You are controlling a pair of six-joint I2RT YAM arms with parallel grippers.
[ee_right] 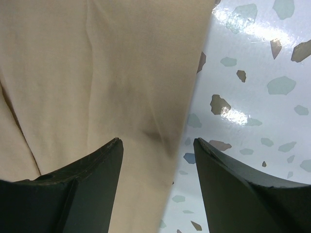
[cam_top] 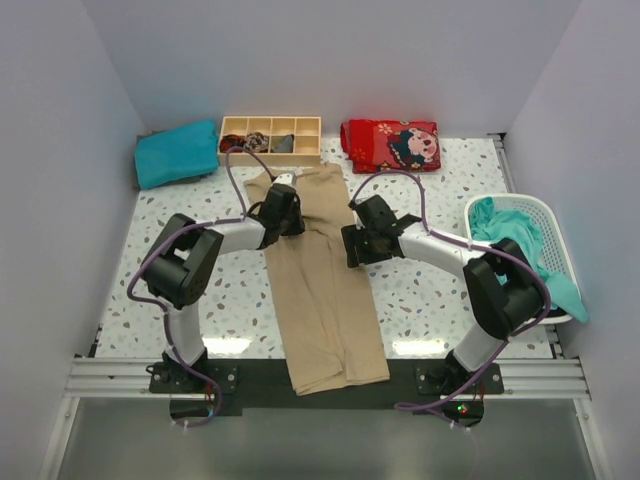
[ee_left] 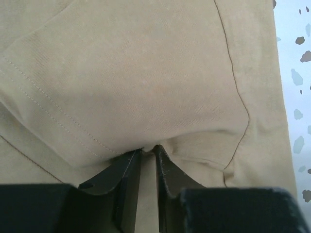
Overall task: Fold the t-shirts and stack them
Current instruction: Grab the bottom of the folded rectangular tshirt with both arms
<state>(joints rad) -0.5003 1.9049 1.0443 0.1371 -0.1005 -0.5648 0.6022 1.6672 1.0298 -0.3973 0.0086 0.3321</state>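
A speckled table [cam_top: 430,290] stands between plain pale walls. The left gripper [ee_left: 148,148] has its fingers [ee_left: 127,170] drawn almost together, pinching a small pucker of the tan shirt [ee_left: 146,73], and creases run in to the tips. The right gripper [ee_right: 158,141] has its fingers [ee_right: 92,179] spread wide, one above the cloth and the other above bare table, straddling the shirt's right edge. Whether they touch it I cannot tell.

The tan shirt lies as a long narrow strip down the middle of the table. It runs from just before the wooden box [cam_top: 270,140] at the back to the near edge between the arm bases. A folded teal shirt [cam_top: 177,152] sits in the back left corner. More teal cloth [cam_top: 510,235] fills the white basket [cam_top: 480,203] on the right and hangs over its rim. A red cloth [cam_top: 392,145] lies beside the box.
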